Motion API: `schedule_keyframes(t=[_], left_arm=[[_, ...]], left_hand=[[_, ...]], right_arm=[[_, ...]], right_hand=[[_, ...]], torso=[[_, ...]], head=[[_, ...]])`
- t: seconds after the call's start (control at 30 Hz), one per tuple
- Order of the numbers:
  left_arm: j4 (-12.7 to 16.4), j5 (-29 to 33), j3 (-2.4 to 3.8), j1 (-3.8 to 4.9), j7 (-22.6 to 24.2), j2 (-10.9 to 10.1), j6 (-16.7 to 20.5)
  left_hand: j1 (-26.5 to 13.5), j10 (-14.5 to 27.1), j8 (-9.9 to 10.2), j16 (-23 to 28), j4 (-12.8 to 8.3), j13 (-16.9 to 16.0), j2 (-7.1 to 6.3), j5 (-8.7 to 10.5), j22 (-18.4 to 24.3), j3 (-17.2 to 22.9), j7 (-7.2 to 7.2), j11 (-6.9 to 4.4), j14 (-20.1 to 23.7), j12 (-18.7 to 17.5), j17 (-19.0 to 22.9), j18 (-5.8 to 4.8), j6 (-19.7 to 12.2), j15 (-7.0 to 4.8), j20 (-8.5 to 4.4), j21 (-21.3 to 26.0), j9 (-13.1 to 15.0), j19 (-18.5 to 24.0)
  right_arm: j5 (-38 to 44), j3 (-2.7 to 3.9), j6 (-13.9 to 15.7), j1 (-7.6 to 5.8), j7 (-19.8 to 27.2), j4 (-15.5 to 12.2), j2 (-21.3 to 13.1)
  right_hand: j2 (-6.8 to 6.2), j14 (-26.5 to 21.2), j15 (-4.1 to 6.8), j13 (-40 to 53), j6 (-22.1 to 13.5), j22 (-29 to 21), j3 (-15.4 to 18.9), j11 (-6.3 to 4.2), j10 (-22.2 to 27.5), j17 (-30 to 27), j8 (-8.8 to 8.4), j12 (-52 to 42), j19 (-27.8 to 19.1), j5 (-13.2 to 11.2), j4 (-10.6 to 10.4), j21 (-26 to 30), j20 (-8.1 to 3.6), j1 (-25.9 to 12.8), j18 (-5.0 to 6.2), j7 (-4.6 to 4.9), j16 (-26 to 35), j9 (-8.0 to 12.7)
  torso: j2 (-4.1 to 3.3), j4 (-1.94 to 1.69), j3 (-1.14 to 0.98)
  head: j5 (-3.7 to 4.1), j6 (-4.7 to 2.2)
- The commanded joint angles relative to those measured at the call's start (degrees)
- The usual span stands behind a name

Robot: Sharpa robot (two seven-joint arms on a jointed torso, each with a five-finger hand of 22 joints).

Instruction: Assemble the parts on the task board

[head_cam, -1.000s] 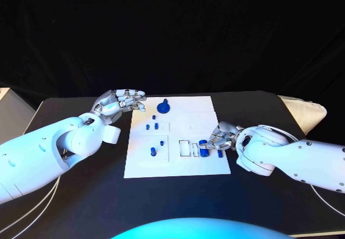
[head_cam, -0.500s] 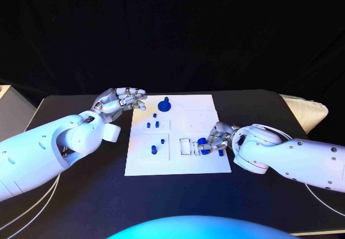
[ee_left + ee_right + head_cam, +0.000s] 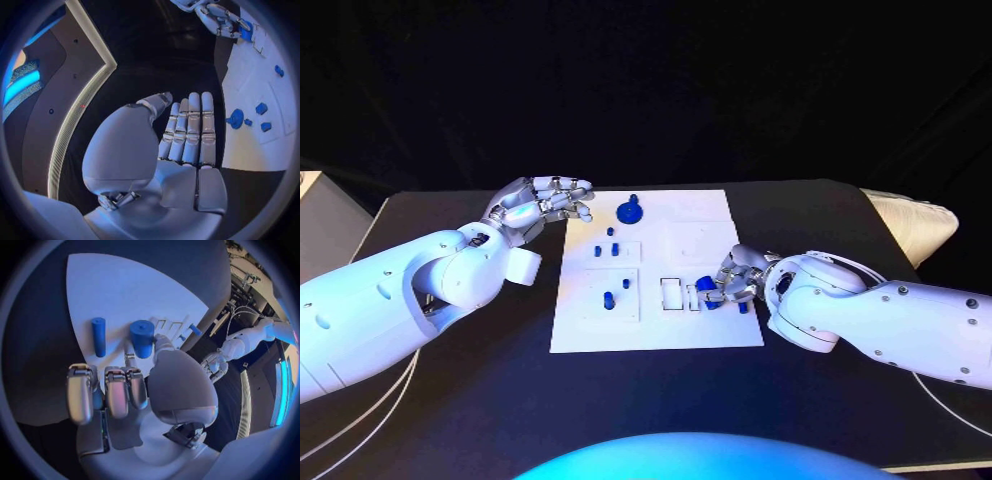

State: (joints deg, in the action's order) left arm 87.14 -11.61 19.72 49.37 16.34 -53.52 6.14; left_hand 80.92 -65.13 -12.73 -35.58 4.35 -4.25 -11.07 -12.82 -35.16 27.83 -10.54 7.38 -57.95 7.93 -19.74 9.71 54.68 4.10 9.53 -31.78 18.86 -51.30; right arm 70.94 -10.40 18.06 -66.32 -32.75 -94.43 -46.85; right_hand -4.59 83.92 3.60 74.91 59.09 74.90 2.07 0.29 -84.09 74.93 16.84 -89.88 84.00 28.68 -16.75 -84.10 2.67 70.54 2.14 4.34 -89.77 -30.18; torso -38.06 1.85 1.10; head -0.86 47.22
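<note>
The right hand (image 3: pixel 737 277) sits low over the near right part of the white task board (image 3: pixel 711 222), thumb and a finger pinching a thick blue cylinder (image 3: pixel 142 337); whether the cylinder touches the board is hard to tell. A slimmer blue peg (image 3: pixel 99 336) lies just beside it. The left hand (image 3: pixel 540 207) hovers off the board's far left corner, fingers loosely curled and empty.

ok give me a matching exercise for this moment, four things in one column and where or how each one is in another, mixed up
Things:
1. left hand
2. right hand
3. knobbed blue part
4. task board

Places or states:
A. at the board's far edge
B. white plate in the middle of the black table
C. holds nothing, beside the board's far left corner
D. on a thick blue cylinder at the board's right edge

Pairs: 1-C, 2-D, 3-A, 4-B
</note>
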Motion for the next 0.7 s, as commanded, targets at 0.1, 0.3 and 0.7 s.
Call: schedule_keyframes(t=[0.1,0.3,0.7], left_arm=[[-0.1,0.3,0.02,-0.03,0.2,0.2,-1.0],[-0.2,0.3,0.02,-0.04,0.1,0.3,-1.1],[0.0,0.3,0.01,-0.04,0.1,0.4,-1.2]], left_hand=[[-0.4,-0.1,0.4,0.3,0.2,-0.1,0.15,0.03,0.1,-0.1,-0.25,0.07,-0.3,-0.3,-0.1,0.60,0.0,0.07,0.13,0.3,-0.1,-0.2],[-0.4,-0.1,0.4,0.3,0.2,-0.1,0.15,0.03,0.1,-0.1,-0.25,0.07,-0.3,-0.3,-0.1,0.60,0.0,0.07,0.13,0.3,-0.1,-0.2],[-0.4,-0.1,0.4,0.3,0.2,-0.1,0.15,0.03,0.1,-0.1,-0.25,0.07,-0.3,-0.3,-0.1,0.60,0.0,0.07,0.13,0.3,-0.1,-0.2]], right_arm=[[-5.5,-0.02,3.3,-0.30,-0.4,-1.9,-1.2],[-7.9,0.35,4.4,-2.09,-0.3,-4.3,-2.5],[-8.8,0.48,3.3,-3.61,-0.1,-4.4,-0.4]], right_hand=[[0.46,6.1,0.25,15.1,0.9,13.4,-1.6,-0.48,-5.9,15.1,0.26,-0.1,4.8,2.7,0.0,-0.2,-0.52,1.2,-1.02,-0.24,-0.2,-0.4],[0.22,6.1,0.28,15.1,1.2,13.3,-1.9,-0.52,-5.9,15.1,0.36,-0.1,4.8,2.4,0.0,0.0,-0.56,0.8,-0.98,-0.29,-0.2,-0.4],[-0.42,6.1,0.31,15.1,1.5,13.4,-2.7,-0.56,-5.9,15.1,0.40,-0.1,4.8,0.7,0.0,-0.1,-0.61,-0.7,-1.01,-0.33,-0.2,-0.5]], torso=[[0.00,0.05,0.01],[0.01,0.04,0.08],[-0.14,-0.06,0.17]], head=[[-0.05,-0.18],[0.06,-0.41],[-0.01,-0.54]])
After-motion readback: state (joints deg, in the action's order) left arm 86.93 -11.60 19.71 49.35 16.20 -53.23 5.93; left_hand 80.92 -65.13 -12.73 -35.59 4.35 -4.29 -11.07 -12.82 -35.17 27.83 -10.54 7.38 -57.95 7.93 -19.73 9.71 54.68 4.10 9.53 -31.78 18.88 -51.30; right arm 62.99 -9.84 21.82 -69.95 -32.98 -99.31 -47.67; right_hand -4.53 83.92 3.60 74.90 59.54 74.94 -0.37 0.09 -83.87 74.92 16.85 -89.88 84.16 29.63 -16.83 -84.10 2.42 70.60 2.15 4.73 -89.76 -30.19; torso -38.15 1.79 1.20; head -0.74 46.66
